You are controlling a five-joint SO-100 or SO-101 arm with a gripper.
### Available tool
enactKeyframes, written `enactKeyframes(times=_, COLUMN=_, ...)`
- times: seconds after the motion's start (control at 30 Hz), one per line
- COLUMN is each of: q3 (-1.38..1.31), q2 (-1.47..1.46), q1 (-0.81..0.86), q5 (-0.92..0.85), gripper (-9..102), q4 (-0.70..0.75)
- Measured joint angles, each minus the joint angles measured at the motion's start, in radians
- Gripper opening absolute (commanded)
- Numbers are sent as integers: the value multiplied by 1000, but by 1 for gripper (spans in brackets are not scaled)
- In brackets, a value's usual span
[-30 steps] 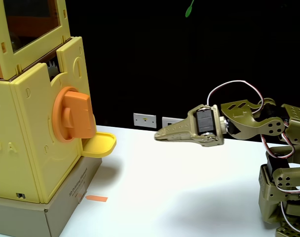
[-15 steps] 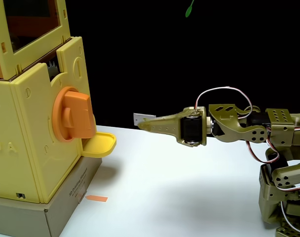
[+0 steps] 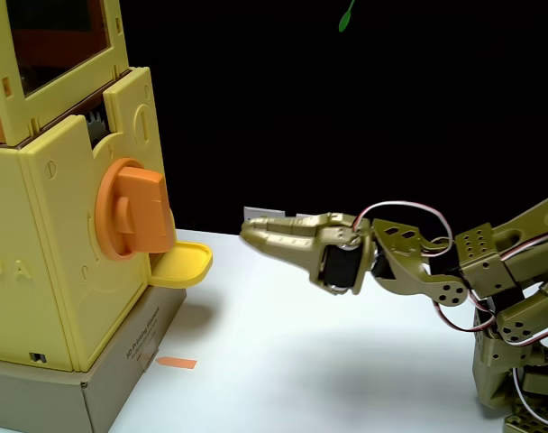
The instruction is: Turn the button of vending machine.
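1. The vending machine (image 3: 62, 244) is standing at the left edge of the fixed view, a tall pale-yellow plastic box with an orange-tinted clear window at the top, and it is sitting on a grey cardboard box (image 3: 94, 392).
2. The button (image 3: 134, 209), a big round orange knob, is sticking out of the machine's right-facing panel, with its raised bar standing close to upright.
3. Just below the button, a small yellow tray (image 3: 182, 263) is jutting out to the right over the white surface (image 3: 319, 361).
4. The olive-green arm (image 3: 490, 289) is reaching in from the right, with the end effector (image 3: 249, 234) pointing left toward the machine and hanging above the surface.
5. The end effector is showing only a narrow gap between its tapered fingers, is gripping nothing, and is staying well apart from the button and the tray.
6. A small orange strip (image 3: 176, 363) is lying on the surface beside the cardboard box.
7. Red and white wires (image 3: 400, 209) are looping over the wrist.
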Motion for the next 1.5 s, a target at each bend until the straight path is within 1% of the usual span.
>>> enactKeyframes(times=0.23, q3=-175, q2=-195, q1=38, q5=0, gripper=31, q4=64)
enactKeyframes(times=0.43, q3=-364, q2=-370, q1=94, q5=12, gripper=37, q4=140)
enactKeyframes(times=0.6, q3=-499, q2=-494, q1=143, q5=48, gripper=39, q4=183)
enactKeyframes(times=0.87, q3=-617, q2=-617, q1=192, q5=80, gripper=36, q4=225)
enactKeyframes(times=1.33, q3=-811, q2=-761, q1=192, q5=54, gripper=24, q4=227)
enactKeyframes(times=1.5, q3=-819, q2=-775, q1=189, q5=38, gripper=18, q4=227)
